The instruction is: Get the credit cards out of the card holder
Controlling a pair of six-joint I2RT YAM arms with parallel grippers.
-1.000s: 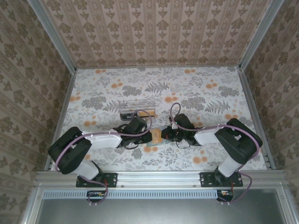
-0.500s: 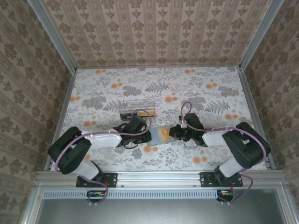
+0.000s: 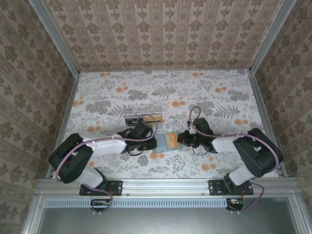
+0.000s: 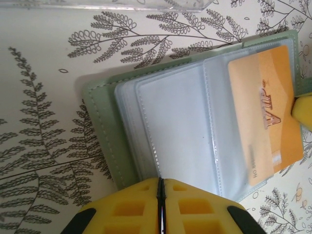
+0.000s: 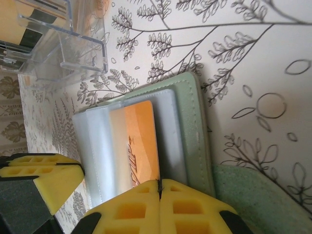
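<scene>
Left end effector (image 4: 161,195) pinches the card holder (image 4: 103,127) at its near edge; opposite it, right end effector (image 5: 160,194) pinches the card (image 5: 141,146).

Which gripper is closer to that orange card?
Right. The right gripper is closed on the orange card's end; the left gripper pinches the card holder's clear sleeves, beside the card.

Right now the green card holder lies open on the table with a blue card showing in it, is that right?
Not quite. The card is orange, not blue, as the left wrist view shows. The green card holder does lie open on the table.
</scene>
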